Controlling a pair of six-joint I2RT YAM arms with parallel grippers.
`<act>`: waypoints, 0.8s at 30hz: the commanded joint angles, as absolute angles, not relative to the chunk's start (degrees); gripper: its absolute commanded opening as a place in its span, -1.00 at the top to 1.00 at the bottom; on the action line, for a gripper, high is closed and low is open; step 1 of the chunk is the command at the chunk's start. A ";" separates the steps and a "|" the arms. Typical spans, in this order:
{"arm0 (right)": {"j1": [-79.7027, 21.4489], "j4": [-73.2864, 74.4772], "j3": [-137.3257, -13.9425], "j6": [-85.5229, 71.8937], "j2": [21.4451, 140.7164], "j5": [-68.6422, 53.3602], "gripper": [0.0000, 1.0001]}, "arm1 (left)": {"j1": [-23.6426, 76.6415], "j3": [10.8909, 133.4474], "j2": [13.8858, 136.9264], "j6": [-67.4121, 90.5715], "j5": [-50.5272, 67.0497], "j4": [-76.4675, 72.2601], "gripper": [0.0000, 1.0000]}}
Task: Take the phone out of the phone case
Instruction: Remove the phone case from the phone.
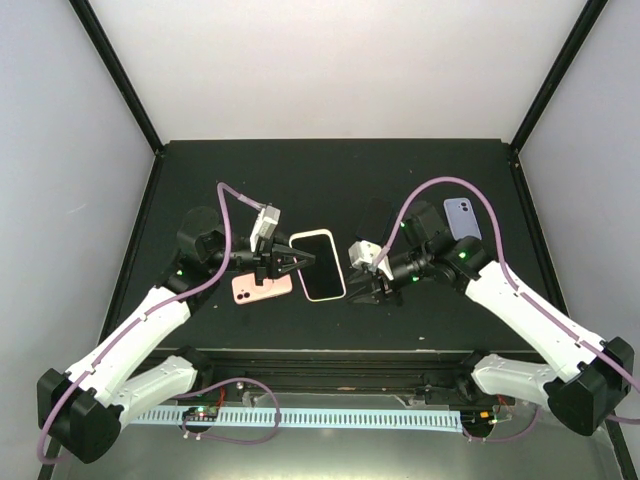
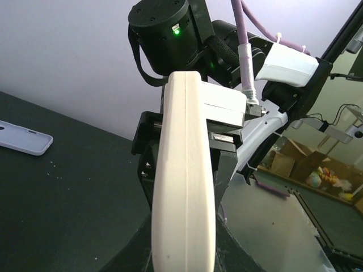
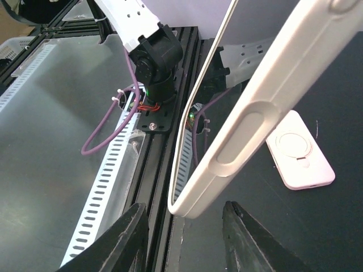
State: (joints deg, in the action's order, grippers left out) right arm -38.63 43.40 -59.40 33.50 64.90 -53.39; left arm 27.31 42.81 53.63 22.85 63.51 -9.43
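The phone in its cream case (image 1: 318,265) is held tilted above the black table, dark screen up. My left gripper (image 1: 293,262) is shut on its left long edge; the left wrist view shows the cream edge (image 2: 184,187) filling the gap between the dark fingers (image 2: 127,252). My right gripper (image 1: 368,291) is open at the phone's near right corner. In the right wrist view the case's corner (image 3: 195,204) hangs just above the gap between my two spread fingers (image 3: 127,238), not touching either.
A pink case (image 1: 262,288) with a ring lies on the table under the left gripper, also in the right wrist view (image 3: 298,150). A lavender case (image 1: 461,217) lies at the back right, also in the left wrist view (image 2: 22,137). The table's front rail (image 1: 330,355) is close.
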 commanded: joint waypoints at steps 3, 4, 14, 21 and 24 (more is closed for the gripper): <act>-39.00 43.71 -62.18 33.58 66.42 -56.17 0.37 | 26.80 43.33 53.51 24.36 65.74 -14.69 0.97; -39.01 43.83 -62.48 33.56 66.86 -56.58 0.43 | 26.78 43.33 53.59 24.47 65.94 -14.91 0.97; -39.00 47.56 -63.73 40.61 67.56 -54.34 0.71 | 26.89 43.15 54.11 26.45 68.68 -16.80 0.97; -39.29 51.67 -65.84 47.18 68.09 -50.10 0.75 | 27.03 42.48 54.64 30.77 71.69 -21.08 0.97; -39.55 52.29 -67.22 48.35 68.56 -47.74 0.76 | 27.55 41.77 55.05 34.22 73.67 -25.38 0.97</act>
